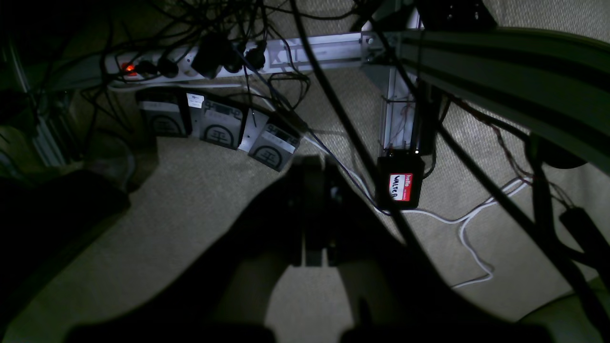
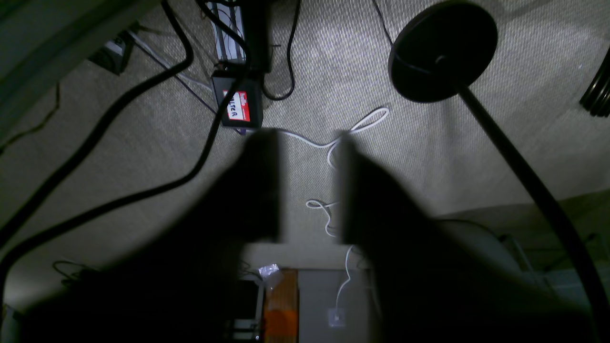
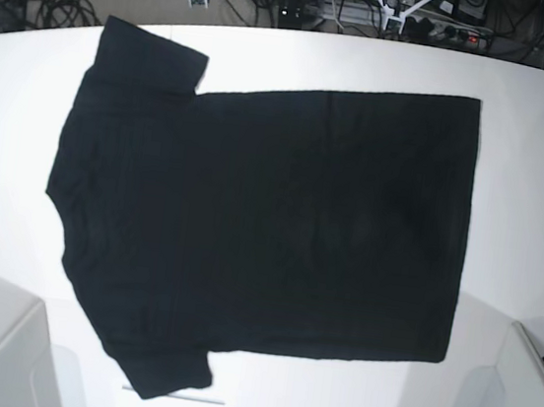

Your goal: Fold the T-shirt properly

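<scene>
Your left pincer (image 1: 312, 247) looks pressed together in its wrist view, the dark fingers meeting in one blurred mass over the beige carpet (image 1: 200, 209), while your right pincer (image 2: 307, 186) is spread, with carpet and a white cable (image 2: 333, 143) showing between its fingers; both hang below and away from the white worktop (image 3: 533, 176), and both show at the top edge of the base view. So nothing is gripped yet. The large plain black short-sleeved cloth T-shirt (image 3: 278, 234) lies flat and spread on that worktop, long axis running left to right in the base view: collar and sleeves toward the left, straight hem toward the right. To start well, I'd judge you should bring both arms up over the worktop, open the left one, and take two matching points on one long edge, so the fold stays square.
</scene>
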Tool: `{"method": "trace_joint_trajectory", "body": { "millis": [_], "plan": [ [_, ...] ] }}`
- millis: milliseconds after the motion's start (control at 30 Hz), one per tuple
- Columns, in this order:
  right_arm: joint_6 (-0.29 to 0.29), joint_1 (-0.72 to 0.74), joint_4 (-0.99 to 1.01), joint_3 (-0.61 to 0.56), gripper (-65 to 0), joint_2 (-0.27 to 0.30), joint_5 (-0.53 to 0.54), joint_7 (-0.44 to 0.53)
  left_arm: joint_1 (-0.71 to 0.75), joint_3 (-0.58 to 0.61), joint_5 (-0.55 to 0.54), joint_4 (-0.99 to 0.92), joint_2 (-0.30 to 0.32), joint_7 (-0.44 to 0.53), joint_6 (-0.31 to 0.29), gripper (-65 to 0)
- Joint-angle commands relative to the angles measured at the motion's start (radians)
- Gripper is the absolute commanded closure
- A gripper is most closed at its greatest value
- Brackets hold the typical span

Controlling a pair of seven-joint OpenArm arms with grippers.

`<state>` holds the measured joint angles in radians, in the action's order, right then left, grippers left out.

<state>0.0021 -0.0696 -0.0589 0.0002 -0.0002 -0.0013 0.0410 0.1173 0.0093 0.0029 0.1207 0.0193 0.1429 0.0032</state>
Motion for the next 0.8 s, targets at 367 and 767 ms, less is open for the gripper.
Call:
{"method": "trace_joint_trajectory", "body": {
  "millis": [367, 767],
  "plan": [
    [-0.007, 0.000, 0.000, -0.002, 0.0, 0.002, -0.001, 0.001, 0.005, 0.001, -0.002, 0.001, -0.002, 0.010, 0.004, -33.7],
    [-0.007, -0.035, -0.060, -0.004, 0.0, 0.002, -0.003, 0.003, 0.006, -0.004, -0.002, 0.001, 0.001, 0.005, 0.004, 0.0]
  ]
}}
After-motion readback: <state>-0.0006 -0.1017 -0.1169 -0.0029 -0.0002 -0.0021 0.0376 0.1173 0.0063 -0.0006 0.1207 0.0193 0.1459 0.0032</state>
